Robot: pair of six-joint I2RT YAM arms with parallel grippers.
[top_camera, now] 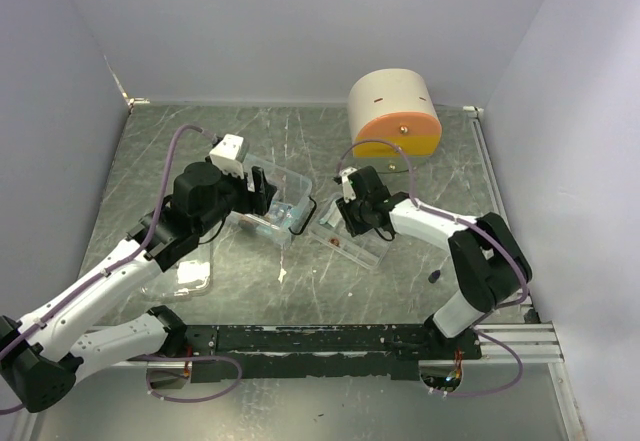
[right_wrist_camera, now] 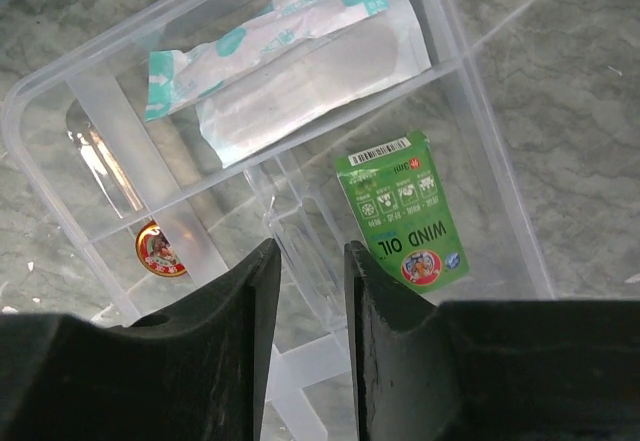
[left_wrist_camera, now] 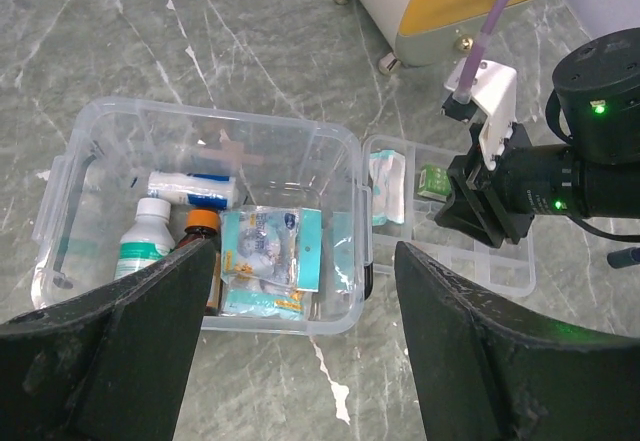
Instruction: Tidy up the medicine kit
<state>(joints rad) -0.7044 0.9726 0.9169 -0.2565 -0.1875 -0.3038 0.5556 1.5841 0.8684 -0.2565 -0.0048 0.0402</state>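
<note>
Here, nearest, the left tool [left_wrist_camera: 305, 261] is hanging with jaws wide apart over the box [left_wrist_camera: 200, 121], which is sitting mid-worktop [top_camera: 350, 291]. The tray [left_wrist_camera: 500, 273] is lying just right of it. The right tool [right_wrist_camera: 310, 251] is straddling a divider [right_wrist_camera: 290, 206], jaws narrowly apart; gripping or not, I cannot tell. It is probably best centring before squeezing, sparing the sachet [right_wrist_camera: 405, 211].
</note>
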